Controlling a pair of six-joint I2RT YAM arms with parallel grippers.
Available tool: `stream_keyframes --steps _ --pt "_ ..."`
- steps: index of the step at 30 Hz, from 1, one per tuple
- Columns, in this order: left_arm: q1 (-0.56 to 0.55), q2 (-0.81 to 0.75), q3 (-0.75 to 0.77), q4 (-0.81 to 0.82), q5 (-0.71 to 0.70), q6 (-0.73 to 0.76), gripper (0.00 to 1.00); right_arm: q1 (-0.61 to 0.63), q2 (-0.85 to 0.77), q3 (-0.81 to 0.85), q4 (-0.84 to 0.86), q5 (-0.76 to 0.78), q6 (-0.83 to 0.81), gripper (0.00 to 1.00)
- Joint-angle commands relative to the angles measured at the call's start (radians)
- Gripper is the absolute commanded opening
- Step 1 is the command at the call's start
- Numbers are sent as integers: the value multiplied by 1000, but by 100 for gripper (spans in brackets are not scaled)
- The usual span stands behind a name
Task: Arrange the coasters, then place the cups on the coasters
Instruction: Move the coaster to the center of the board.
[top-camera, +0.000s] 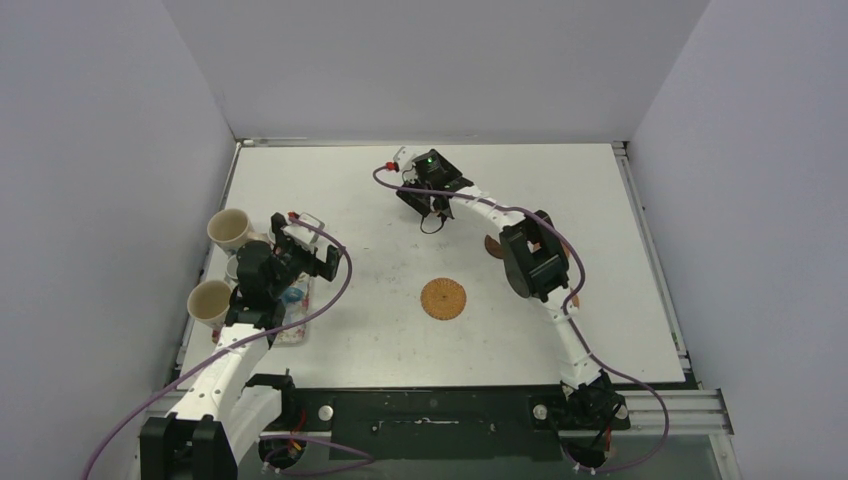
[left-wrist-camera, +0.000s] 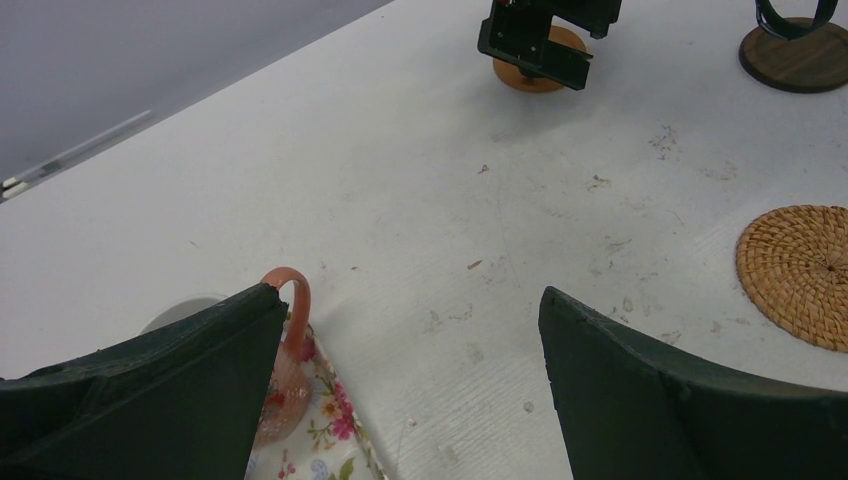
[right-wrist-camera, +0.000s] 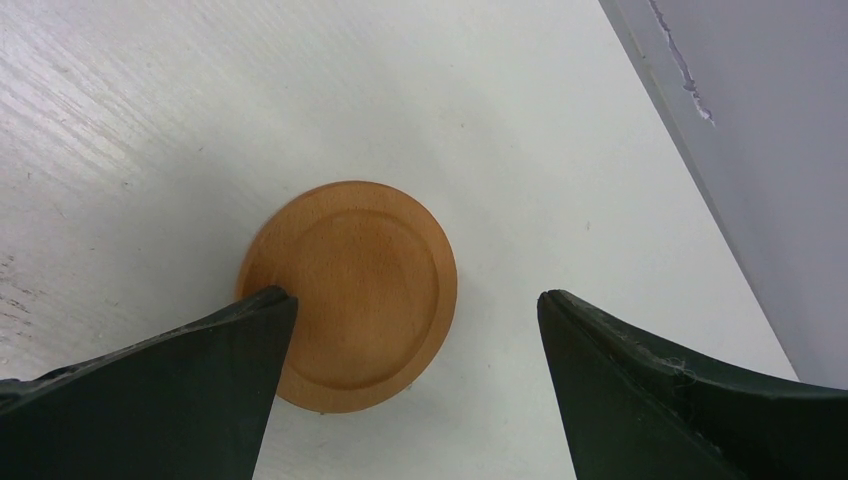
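On the worktop (top-camera: 380, 340), the right arm (top-camera: 532, 262) is stretched toward the far centre. Its jaws are spread wide and hold nothing, poised over a smooth orange coaster (right-wrist-camera: 360, 270) that lies flat, well in from the far wall. The step in hand is judged to be picking up this coaster for arranging. The disc is thin, so the jaws would best be shifted until the rim lies evenly between both tips; at present it sits toward the left tip. They should then be lowered to the surface and closed across the full width.

The worktop is walled on its left, far and right sides, and a rail runs along the right edge. Open room is left across the middle and the far left. The left arm (top-camera: 262, 285) hangs over the floral tray (left-wrist-camera: 330, 445) at the left edge, its jaws also wide and unladen. A salmon-pink cup (left-wrist-camera: 285, 385) stands beneath them, with the cream cups (top-camera: 231, 229) close to the left wall. A woven coaster (top-camera: 443, 298) occupies the centre, and a dark brown coaster (left-wrist-camera: 800, 60) lies by the right arm's elbow.
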Motion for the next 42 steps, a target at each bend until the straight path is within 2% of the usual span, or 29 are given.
stream_keyframes --steps 1,8,15,24,34,42 --pt "-3 -1 28 17 5 2 97 22 40 -31 -139 -55 33 100" --pt "-5 14 28 26 8 3 97 11 -39 -57 -108 21 49 100" --pt "-5 16 26 26 4 5 97 -27 -83 -25 -118 2 39 100" --pt "-6 29 28 30 4 4 97 -75 -61 -12 -121 -32 18 100" --pt "-13 35 26 32 5 5 97 -87 -100 -92 -105 -20 -18 100" --pt "-16 37 26 32 2 7 97 -104 -82 -85 -112 8 -31 100"
